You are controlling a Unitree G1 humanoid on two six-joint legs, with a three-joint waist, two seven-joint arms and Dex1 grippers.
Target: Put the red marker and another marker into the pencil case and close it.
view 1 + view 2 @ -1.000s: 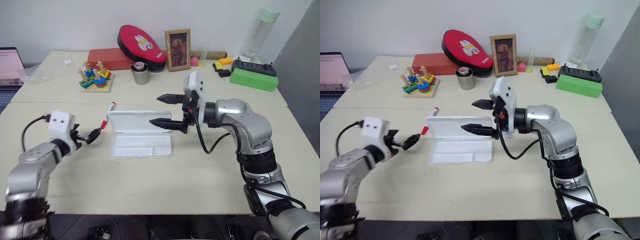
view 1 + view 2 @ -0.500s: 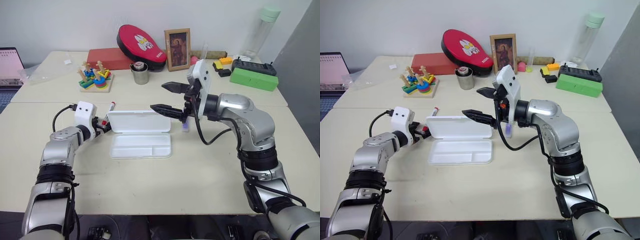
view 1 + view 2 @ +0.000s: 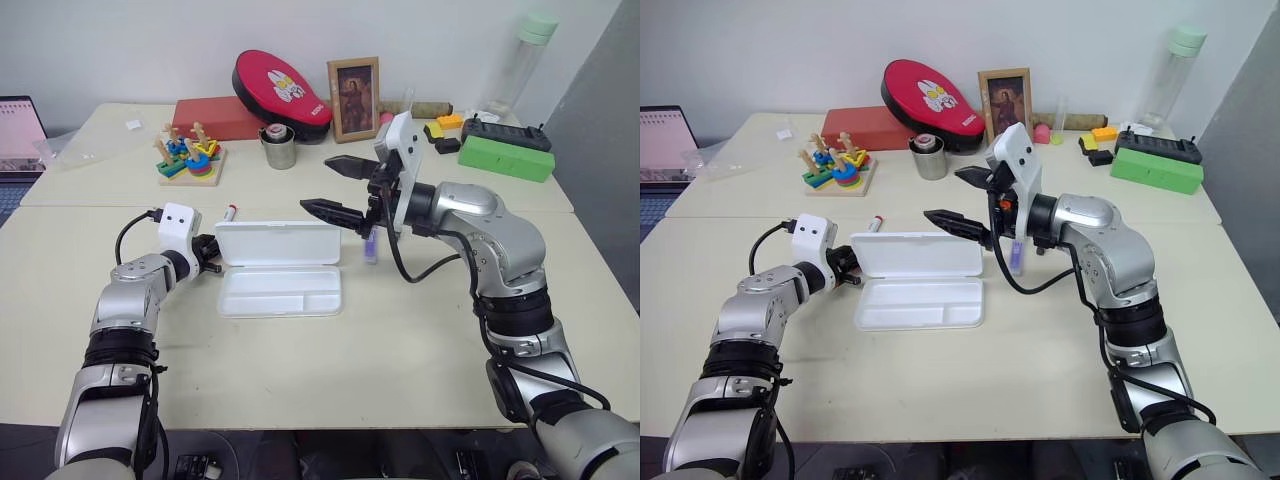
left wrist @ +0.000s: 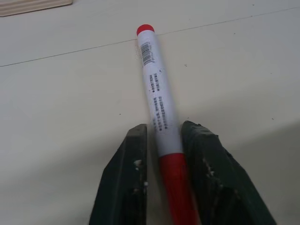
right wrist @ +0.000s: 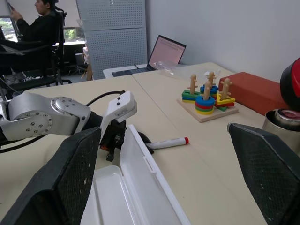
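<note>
Slim white-barrelled red-capped marker (image 4: 159, 98): lying on the cream table (image 3: 300, 370) just left of the open flat white plastic pencil case (image 3: 280, 268), with the left tool (image 4: 161, 154) still open around it at the join of cap and barrel. Right tool (image 3: 337, 186): hanging spread wide and empty above the case's far right corner, the chunky lilac marker (image 3: 371, 245) standing just right of the case. Risk, as judged: an off-centre pinch would likely let the long barrel droop or twist on lifting, catching the raised lid or slipping free.

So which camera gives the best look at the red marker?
The left wrist view: the red marker lies lengthwise between the left end effector fingers, label readable. The head views show just its far tip; the right wrist view shows it small, beside the pencil case.
</note>
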